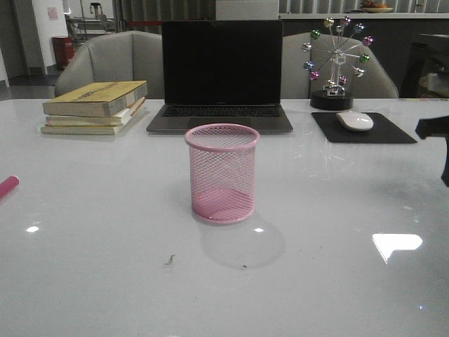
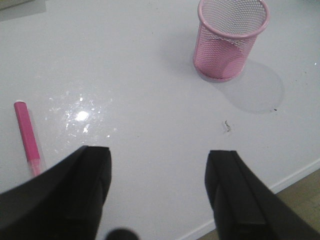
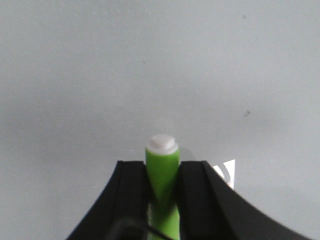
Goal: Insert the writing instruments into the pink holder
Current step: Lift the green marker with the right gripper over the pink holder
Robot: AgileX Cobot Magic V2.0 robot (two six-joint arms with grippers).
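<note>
The pink holder (image 1: 222, 173) (image 2: 230, 39) stands upright and empty at mid-table. The magenta-pink pen (image 2: 27, 137) lies flat on the table, beside and apart from my left gripper (image 2: 159, 155), which is open with nothing between its fingers. Only the pen's end (image 1: 7, 187) shows at the front view's left edge; the left gripper is out of that view. My right gripper (image 3: 162, 167) is shut on the green pen (image 3: 162, 175), whose white tip pokes out past the fingers over bare table. A dark piece of the right arm (image 1: 435, 137) shows at the far right edge.
A laptop (image 1: 222, 74) stands behind the holder. A stack of books (image 1: 96, 107) lies at back left. A mouse (image 1: 356, 121) on a black pad (image 1: 363, 128) and a ferris-wheel ornament (image 1: 337, 63) sit at back right. The table edge (image 2: 280, 182) runs close to the left gripper.
</note>
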